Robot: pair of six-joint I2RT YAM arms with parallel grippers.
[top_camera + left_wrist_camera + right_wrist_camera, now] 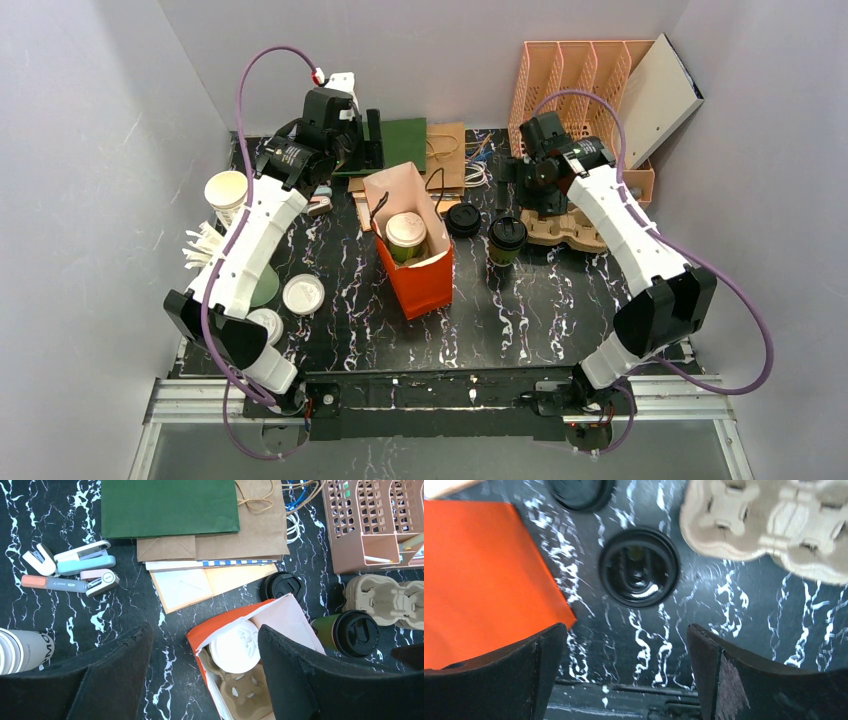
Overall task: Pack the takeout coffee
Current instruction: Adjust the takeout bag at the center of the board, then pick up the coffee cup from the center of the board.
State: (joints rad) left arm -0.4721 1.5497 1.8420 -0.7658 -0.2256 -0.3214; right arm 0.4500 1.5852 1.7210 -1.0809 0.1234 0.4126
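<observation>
The takeout coffee (507, 238) is seen standing on the table (520, 320), just right of the orange bag (425, 285); left gripper (205, 640) and right gripper (624, 635) are both spread wide, nothing gripped tbh

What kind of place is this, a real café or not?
Probably a robot test booth staged as a coffee counter: plain grey walls enclose a marbled table holding a black-lidded green cup, an orange bag and pulp cup carriers.

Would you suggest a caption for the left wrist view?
Open left gripper above orange bag with a white-lidded cup inside; black-lidded green cup beside it.
</observation>
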